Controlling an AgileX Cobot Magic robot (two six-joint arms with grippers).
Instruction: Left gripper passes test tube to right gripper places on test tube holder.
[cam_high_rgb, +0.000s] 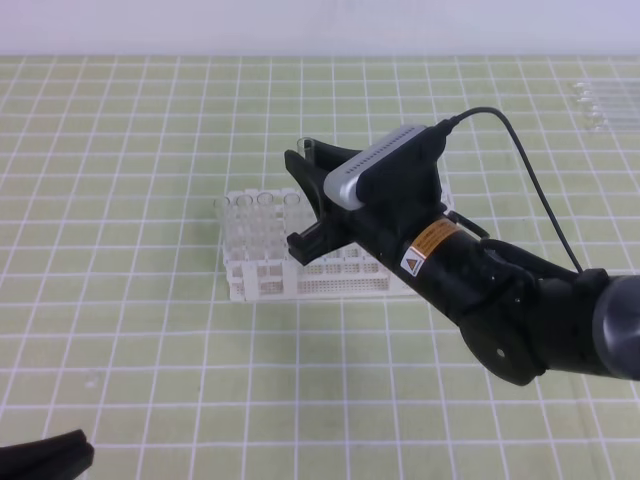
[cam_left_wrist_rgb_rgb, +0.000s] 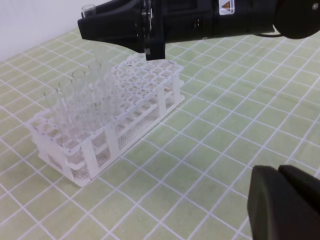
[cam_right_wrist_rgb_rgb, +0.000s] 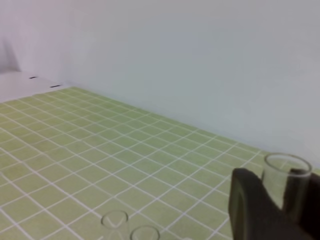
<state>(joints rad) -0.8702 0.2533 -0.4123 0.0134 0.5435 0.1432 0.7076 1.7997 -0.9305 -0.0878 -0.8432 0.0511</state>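
Above the white plastic test tube holder (cam_high_rgb: 300, 268), a lattice of small square holes over a perforated base, the right gripper (cam_high_rgb: 303, 200), black with a silver-grey ribbed block and a yellow-and-white warning label, is held; its two fingers are clenched on the slim clear glass test tube (cam_left_wrist_rgb_rgb: 89, 11), whose open round rim is seen poking out above the fingers, upright; in the right wrist view the same rim (cam_right_wrist_rgb_rgb: 286, 165) is seen between dark fingers (cam_right_wrist_rgb_rgb: 252, 205); several other clear tubes (cam_left_wrist_rgb_rgb: 80, 102) are stood in the near end of the rack, and the held tube is kept just over them; the rack's far half is hidden in the high view by the bulky arm; the left gripper (cam_left_wrist_rgb_rgb: 285, 205), matte black, is kept closed and empty low at the table's near edge, well apart; the table is covered by a green mat (cam_high_rgb: 120, 340) ruled in white squares; more glass tubes (cam_high_rgb: 600, 100) are laid at the far right corner.
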